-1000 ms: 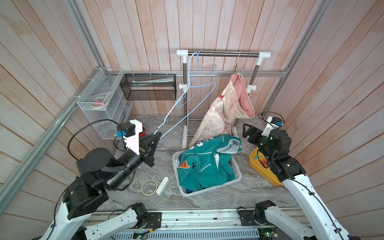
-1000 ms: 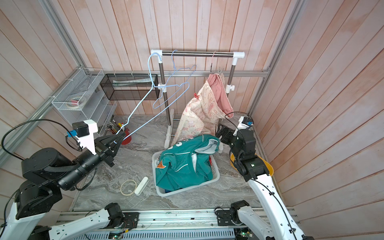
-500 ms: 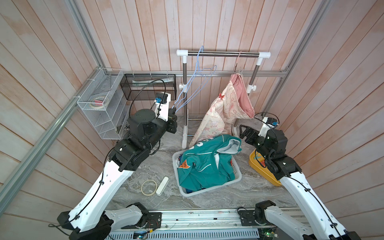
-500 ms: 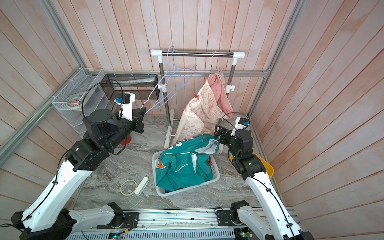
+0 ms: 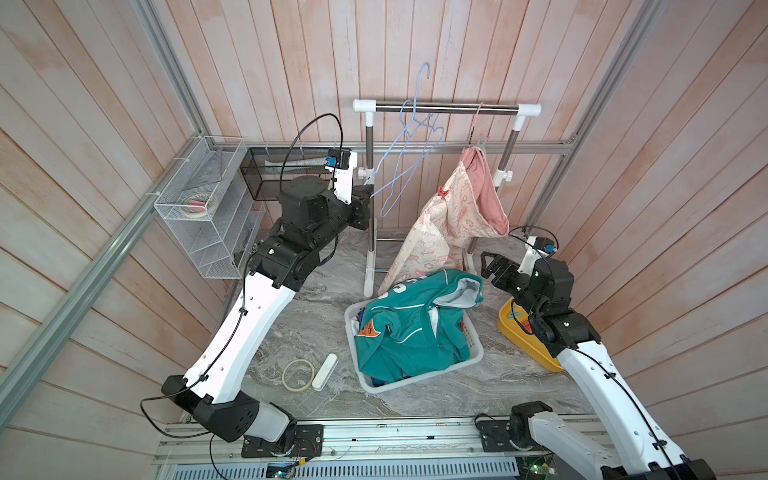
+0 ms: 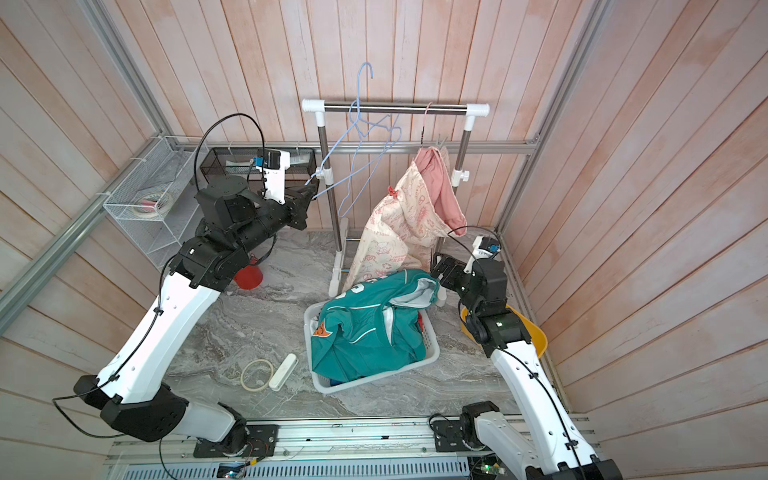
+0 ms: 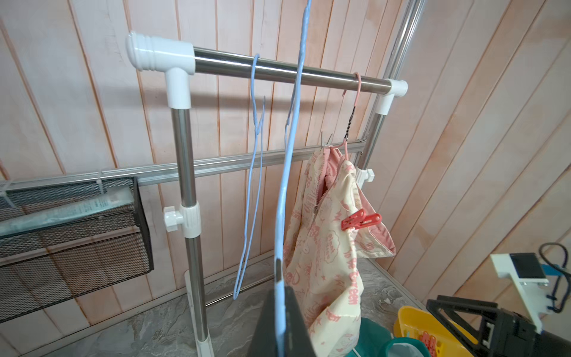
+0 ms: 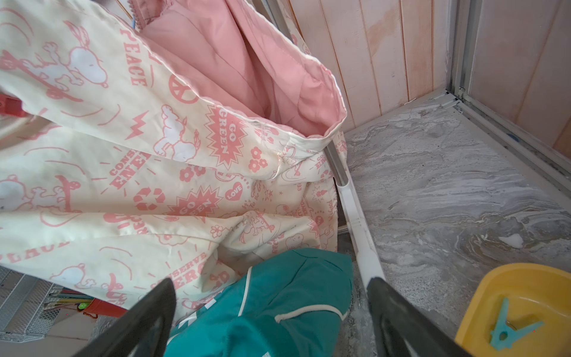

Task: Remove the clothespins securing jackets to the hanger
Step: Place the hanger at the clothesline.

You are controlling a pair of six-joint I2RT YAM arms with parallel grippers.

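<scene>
My left gripper is pinching the lower corner of a blue wire hanger. Its hook stands above the steel rail in the upper middle of a top view, free and not hooked on. A second blue hanger hangs from the rail just beside it. I fear the two wires may catch each other, or the thin wire may turn in the pinch, if I swing it carelessly. The right gripper is spread wide and empty, low at the right of the frame, near the hem of the cream printed jacket. One red clothespin bites the upper part of this jacket, under the pink hanger — centre right. Once the pin is off, the jacket could slide to the floor — not into the white basket where the teal jacket lies.
</scene>
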